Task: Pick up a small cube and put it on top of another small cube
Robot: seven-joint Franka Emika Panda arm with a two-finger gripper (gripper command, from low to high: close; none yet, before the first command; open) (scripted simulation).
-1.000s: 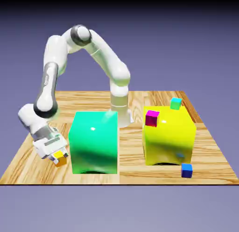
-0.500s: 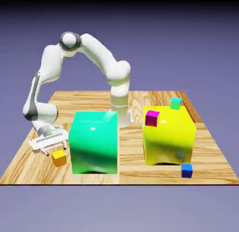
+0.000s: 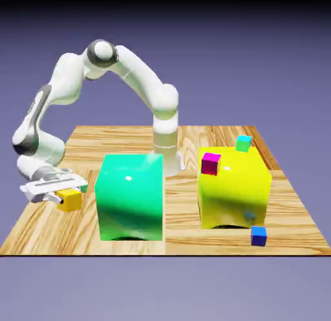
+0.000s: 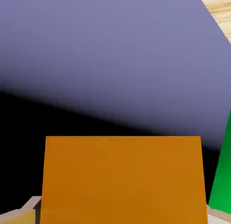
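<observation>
at the exterior view's far left we have the gripper, its fingers closed on the yellow cube, which hangs clear of the table just below the hand. in the hand view the yellow cube fills the lower middle, orange in shade, and hides the fingertips, so we judge the grip mainly from the exterior view.

moving toward the exterior view's right from the gripper, the first thing we meet is the green block, just beside the held cube and taller than it. its edge shows in the hand view at the right side.

further on, beyond the green block, is the yellow block, and on its near upper corner sits the pink cube. that is the relation our next move turns on: the pink cube lies well apart from the gripper, toward the exterior view's right, higher than the held cube, with the green block between. we judge that we must raise the cube above the green block's top before we carry it across, or we may clip it.

a teal cube sits at the yellow block's far upper edge, and a blue cube lies on the table near the block's foot; neither concerns us. the pink cube rests near an edge, so we think the landing wants care.
</observation>
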